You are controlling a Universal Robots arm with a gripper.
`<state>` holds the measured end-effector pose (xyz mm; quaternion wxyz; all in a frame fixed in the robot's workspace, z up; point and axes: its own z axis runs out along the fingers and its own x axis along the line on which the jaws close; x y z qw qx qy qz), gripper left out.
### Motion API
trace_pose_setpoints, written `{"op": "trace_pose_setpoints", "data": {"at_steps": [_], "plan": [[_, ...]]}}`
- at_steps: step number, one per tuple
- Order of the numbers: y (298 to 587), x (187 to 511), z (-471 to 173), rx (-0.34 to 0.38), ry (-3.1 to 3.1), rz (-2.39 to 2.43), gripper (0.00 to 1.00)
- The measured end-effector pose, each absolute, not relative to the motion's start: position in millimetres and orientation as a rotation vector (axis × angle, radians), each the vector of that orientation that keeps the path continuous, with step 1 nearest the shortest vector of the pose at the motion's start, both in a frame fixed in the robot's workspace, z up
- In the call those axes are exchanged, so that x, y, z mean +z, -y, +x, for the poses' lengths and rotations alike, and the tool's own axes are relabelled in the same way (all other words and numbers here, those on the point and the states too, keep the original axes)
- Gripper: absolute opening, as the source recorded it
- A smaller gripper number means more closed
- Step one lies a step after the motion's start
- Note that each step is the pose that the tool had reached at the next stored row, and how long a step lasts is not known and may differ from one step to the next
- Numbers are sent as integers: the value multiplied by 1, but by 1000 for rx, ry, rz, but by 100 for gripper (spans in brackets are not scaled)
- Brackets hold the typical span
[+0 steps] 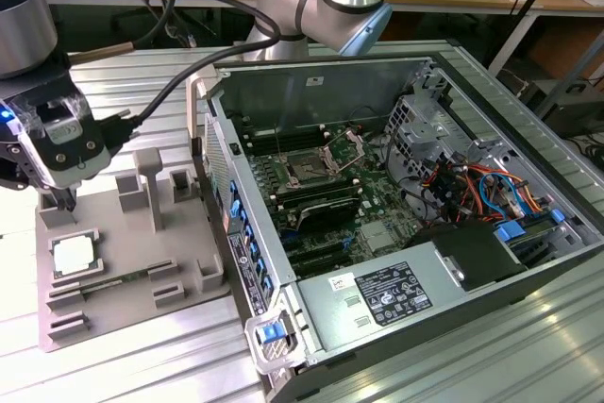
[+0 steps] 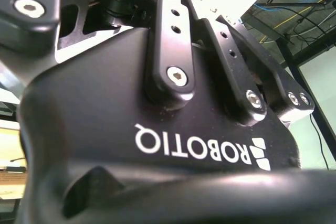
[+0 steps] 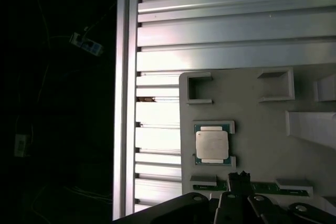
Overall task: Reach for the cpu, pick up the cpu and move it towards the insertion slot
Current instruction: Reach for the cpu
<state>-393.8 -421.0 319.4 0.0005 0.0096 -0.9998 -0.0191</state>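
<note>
The pincer (image 1: 64, 201), tips together and holding nothing, hangs above the grey plate (image 1: 179, 233) on the worktop (image 1: 160, 365). In the exterior view the cpu (image 1: 75, 257) lies flat on that plate at the pincer's 6 o'clock, untouched. The slot (image 1: 307, 169) sits inside the open case (image 1: 311, 82), at the cpu's 2 o'clock.

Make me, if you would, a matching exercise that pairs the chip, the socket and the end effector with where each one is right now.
Things:
1. chip
2. socket
3. end effector

Places:
A. inside the open computer case
B. poised over the grey holder, close beside the chip
C. lying flat in a recess of the grey holder, at the exterior view's left

Pairs: 1-C, 2-A, 3-B.
</note>
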Motion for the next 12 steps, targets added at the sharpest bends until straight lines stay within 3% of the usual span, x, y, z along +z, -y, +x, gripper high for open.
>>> {"op": "trace_pose_setpoints", "data": {"at_steps": [12], "plan": [[421, 316, -394, -60, 3140, 30, 11]]}}
